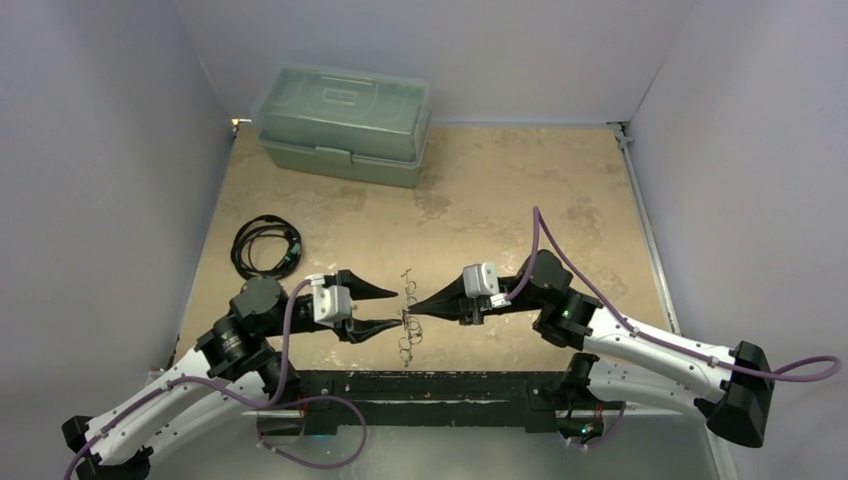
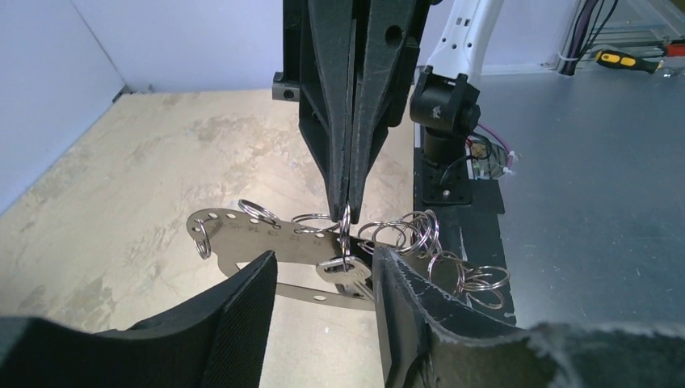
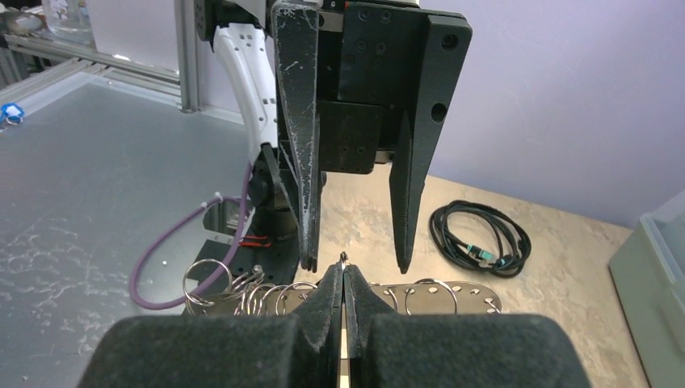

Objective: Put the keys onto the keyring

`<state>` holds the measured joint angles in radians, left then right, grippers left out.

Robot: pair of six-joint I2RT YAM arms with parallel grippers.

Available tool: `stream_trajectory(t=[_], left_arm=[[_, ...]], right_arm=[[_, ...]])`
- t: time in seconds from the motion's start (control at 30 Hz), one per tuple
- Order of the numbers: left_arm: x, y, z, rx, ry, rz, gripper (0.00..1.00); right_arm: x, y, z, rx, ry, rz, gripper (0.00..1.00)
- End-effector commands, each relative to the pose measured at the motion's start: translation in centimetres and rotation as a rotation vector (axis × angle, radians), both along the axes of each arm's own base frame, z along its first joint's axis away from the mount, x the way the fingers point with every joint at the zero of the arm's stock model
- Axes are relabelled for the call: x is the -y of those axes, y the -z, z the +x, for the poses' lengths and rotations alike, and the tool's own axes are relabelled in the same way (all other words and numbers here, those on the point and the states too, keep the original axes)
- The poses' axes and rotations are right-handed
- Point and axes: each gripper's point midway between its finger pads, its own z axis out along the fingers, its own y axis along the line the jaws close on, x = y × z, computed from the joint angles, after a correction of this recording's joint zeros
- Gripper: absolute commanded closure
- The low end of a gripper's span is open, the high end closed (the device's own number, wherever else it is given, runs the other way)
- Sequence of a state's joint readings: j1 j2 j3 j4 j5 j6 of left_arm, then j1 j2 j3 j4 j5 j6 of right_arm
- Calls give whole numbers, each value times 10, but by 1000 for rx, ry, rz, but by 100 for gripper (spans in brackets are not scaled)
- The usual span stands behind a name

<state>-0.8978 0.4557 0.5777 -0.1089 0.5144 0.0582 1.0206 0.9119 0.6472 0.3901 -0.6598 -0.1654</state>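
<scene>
The keyring [image 2: 242, 234] is a flat silvery oval plate with numbered holes and several small split rings [image 2: 440, 242]. It lies held up between my two grippers [image 1: 407, 335]. My right gripper [image 2: 349, 198] is shut on one small ring [image 2: 346, 230], and a silvery key [image 2: 349, 271] hangs from that ring. My left gripper [image 2: 323, 267] is open, its fingers [image 2: 234, 323] either side of the key, the right one close to it. In the right wrist view my right gripper [image 3: 344, 279] pinches the ring [image 3: 344, 259], facing the open left gripper [image 3: 355, 265], with the keyring [image 3: 452, 293] behind. No other keys show.
A green lidded box [image 1: 345, 125] stands at the back left. A black coiled cable [image 1: 265, 245] lies behind my left arm and also shows in the right wrist view [image 3: 476, 238]. Grey walls enclose the table on three sides. A black base strip [image 1: 430, 385] runs along the near edge.
</scene>
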Motion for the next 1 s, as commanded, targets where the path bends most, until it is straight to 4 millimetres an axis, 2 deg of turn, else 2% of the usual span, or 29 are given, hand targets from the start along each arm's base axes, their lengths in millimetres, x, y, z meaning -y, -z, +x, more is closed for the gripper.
stream_trajectory(t=[0.0, 0.13, 0.37, 0.63, 0.97], left_arm=[[5, -17, -9, 30, 59, -66, 57], [7, -12, -11, 24, 81, -50, 69], [10, -3, -9, 9, 86, -15, 80], [12, -1, -11, 1, 105, -4, 100], [13, 0, -10, -11, 104, 4, 100]], right_arm=[[3, -25, -9, 42, -37, 89, 100], [4, -26, -10, 41, -41, 88, 100], [5, -26, -11, 44, -43, 88, 100], [4, -26, -10, 42, -44, 82, 100], [10, -32, -12, 56, -35, 107, 100]])
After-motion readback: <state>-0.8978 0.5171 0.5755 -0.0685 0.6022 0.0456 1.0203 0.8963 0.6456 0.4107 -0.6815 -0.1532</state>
